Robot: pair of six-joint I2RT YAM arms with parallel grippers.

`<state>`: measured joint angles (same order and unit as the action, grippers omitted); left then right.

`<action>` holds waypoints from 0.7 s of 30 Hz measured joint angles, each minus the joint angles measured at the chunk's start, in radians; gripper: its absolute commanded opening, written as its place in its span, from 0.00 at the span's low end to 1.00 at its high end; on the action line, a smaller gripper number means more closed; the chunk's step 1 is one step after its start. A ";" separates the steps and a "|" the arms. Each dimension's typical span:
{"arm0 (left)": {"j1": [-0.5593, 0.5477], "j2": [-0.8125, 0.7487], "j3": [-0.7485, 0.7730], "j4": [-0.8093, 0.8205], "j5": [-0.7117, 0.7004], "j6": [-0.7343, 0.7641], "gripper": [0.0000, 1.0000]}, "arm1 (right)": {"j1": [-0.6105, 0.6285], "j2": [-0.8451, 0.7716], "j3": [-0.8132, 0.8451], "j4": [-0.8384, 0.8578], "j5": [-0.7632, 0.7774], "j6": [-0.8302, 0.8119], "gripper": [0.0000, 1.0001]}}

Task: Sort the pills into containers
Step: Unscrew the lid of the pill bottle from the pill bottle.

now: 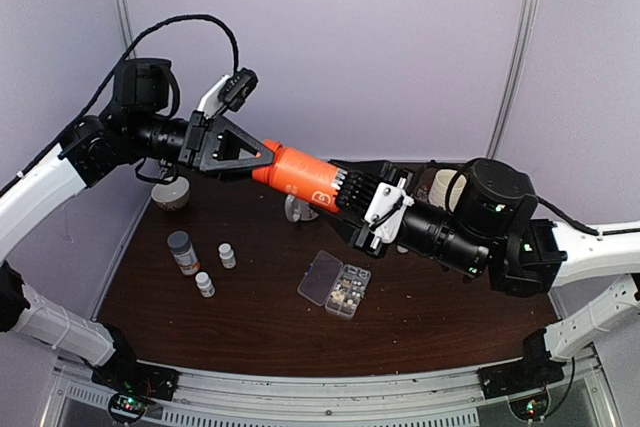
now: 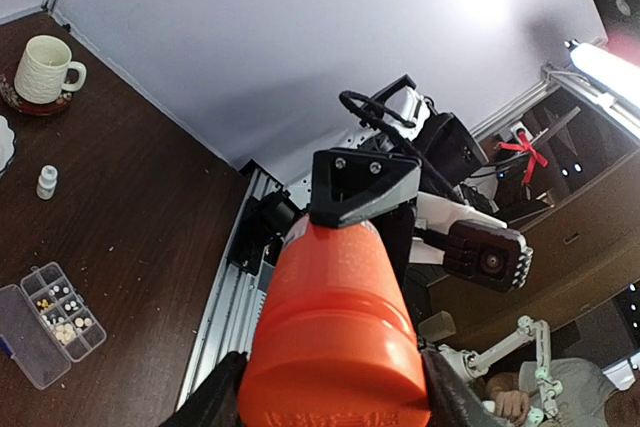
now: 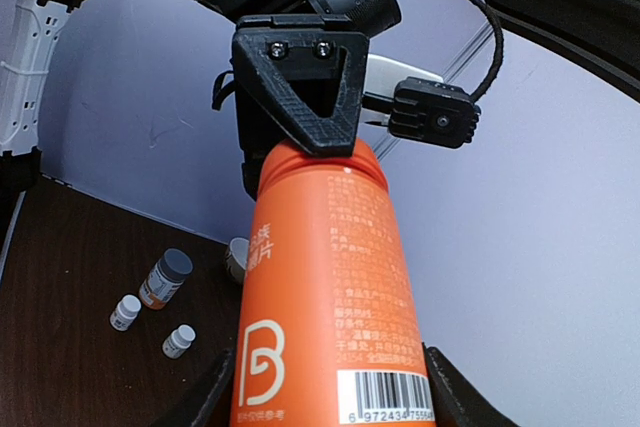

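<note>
The clear organizer box [image 1: 347, 287] lies flat on the dark worktop [image 1: 260, 332], the thing closest to the arm bases. Its transparent lid [image 1: 319, 277] is swung open and rests on the box's left side. The pills [image 1: 345, 295], whitish and tan, sit inside its compartments [image 1: 354, 278]. The left wrist view shows them spread over several cells, but they are too small to tell which colour is in which cell.

Well to the left of the box stands a nearer white bottle [image 1: 205, 284]. A little farther back are a second white bottle [image 1: 227, 255] and a grey-capped bottle [image 1: 182, 252], all upright and apart from one another.

Beyond the box and raised clear of the worktop, an orange bottle [image 1: 300, 177] lies roughly level between the two arms. The left end effector [image 1: 262, 161] is clamped on the end farther to the box's left. The right end effector [image 1: 343, 190] is clamped on the other end, which hangs past the box's far edge. In each wrist view, that arm's own fingers [image 3: 215, 397] press against both sides of the orange body.

Farthest back, beyond the box to its right, a white mug [image 1: 445, 187] is partly hidden by the right arm.
</note>
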<state>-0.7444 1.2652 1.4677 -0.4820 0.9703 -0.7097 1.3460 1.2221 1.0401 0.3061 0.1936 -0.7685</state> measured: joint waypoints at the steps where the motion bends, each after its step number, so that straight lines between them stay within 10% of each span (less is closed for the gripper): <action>1: 0.003 0.003 0.000 0.006 0.004 -0.015 0.46 | 0.000 -0.001 0.000 -0.002 0.003 0.010 0.08; 5: 0.005 0.006 -0.001 0.021 0.011 -0.034 0.95 | 0.000 -0.009 -0.002 -0.014 0.000 0.074 0.07; 21: 0.070 -0.214 -0.098 0.142 -0.148 0.335 0.98 | -0.175 -0.061 -0.179 -0.013 -0.274 0.613 0.03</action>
<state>-0.6746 1.0512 1.3697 -0.3405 0.8227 -0.3748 1.1713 1.1610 0.8612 0.2928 -0.0807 -0.1555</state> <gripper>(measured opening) 0.976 0.542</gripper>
